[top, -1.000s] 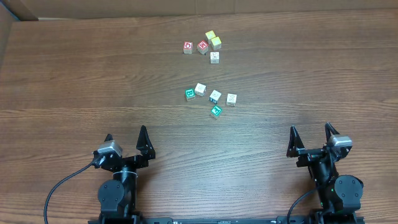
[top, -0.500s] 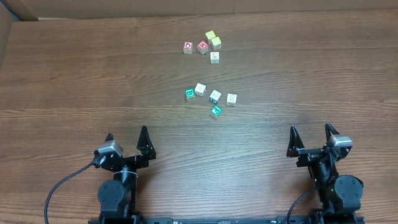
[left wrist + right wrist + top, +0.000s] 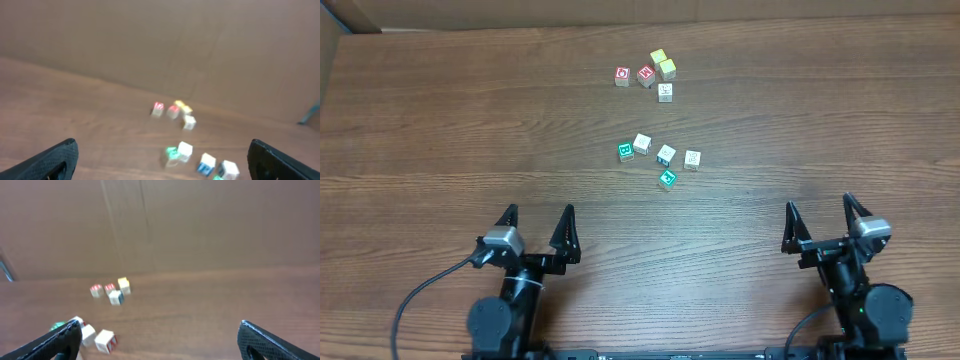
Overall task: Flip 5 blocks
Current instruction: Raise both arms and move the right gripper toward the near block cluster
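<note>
Five small pale blocks lie in a loose cluster mid-table: a green-faced one, a whitish one, one with a blue print, another whitish one and a second green one. Farther back, two yellow-topped cubes and a pale cube sit beside two red-printed cubes. My left gripper and right gripper are open and empty near the front edge, well short of the blocks. The left wrist view shows the near cluster blurred ahead of its gripper. In the right wrist view, its gripper has cubes at its left.
The wooden table ends at the back against a brown cardboard wall. Black cables run from both arm bases at the front edge.
My left gripper has shifted a little to the right and turned. The right gripper has started to rise, and all the cubes stay where they were.
</note>
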{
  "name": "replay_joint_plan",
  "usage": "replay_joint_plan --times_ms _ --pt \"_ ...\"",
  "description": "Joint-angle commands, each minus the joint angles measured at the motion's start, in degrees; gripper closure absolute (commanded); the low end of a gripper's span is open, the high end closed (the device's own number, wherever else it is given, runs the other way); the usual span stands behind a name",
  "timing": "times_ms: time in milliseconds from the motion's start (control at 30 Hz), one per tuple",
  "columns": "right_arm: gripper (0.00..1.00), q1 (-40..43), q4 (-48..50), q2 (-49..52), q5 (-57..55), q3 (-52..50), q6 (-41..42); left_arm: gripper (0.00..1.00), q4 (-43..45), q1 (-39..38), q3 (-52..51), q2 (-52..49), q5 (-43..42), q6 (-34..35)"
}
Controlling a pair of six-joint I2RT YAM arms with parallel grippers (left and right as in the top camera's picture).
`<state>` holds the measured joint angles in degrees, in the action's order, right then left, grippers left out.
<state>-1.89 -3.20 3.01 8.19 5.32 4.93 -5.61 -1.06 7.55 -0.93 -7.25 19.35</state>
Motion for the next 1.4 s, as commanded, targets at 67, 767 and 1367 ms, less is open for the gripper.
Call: replay_joint_plan --times_ms 67,767,1367 --pt "0.0 0.26 -2.64 3.52 -0.61 15.91 1.29 0.0 -4.79 0.39 17.59 -3.63 -1.05 -0.5" --pt "0.0 0.24 -79.21 74.34 5.92 108.26 1.29 0.0 -68.76 0.39 103.84 -68.19 -7.69 -8.66" --pt "0.39 0.24 -86.42 88.46 24.33 110.88 1.27 0.96 -80.67 0.39 106.01 -77.79 -7.67 -8.55"
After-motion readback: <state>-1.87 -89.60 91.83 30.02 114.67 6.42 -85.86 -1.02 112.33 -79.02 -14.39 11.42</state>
